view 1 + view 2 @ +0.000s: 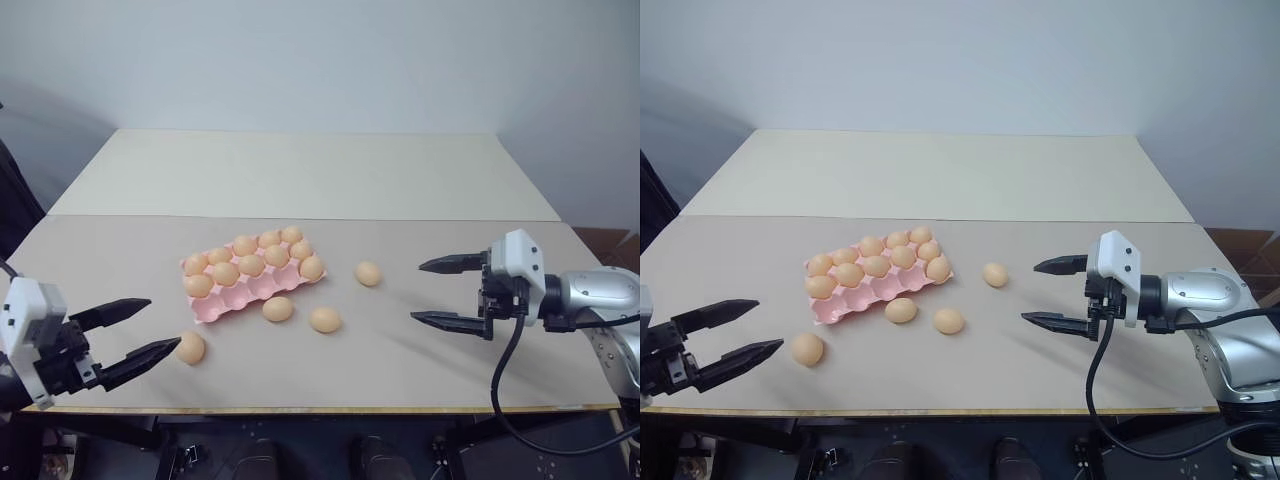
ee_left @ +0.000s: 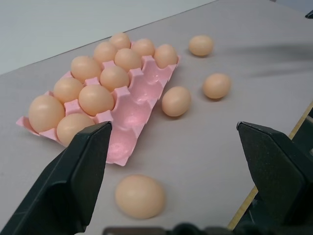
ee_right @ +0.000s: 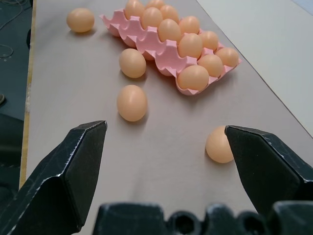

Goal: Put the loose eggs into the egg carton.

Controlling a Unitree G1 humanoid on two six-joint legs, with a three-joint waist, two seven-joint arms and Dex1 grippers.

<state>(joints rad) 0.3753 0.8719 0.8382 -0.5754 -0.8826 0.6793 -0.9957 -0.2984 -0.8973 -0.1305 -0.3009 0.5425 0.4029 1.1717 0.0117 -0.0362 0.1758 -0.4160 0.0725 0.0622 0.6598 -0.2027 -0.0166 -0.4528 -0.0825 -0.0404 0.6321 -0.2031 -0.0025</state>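
One pale-pink egg carton (image 1: 240, 298) of fifteen cups near the table's middle, eleven eggs (image 1: 251, 264) seated in its cups, four cups empty along the front edge, four loose eggs (image 1: 324, 319) on the tabletop (image 1: 420, 370), two grippers

In my right wrist view, my right finger (image 3: 269, 166) covers part of one loose egg (image 3: 217, 145), low and right of centre.
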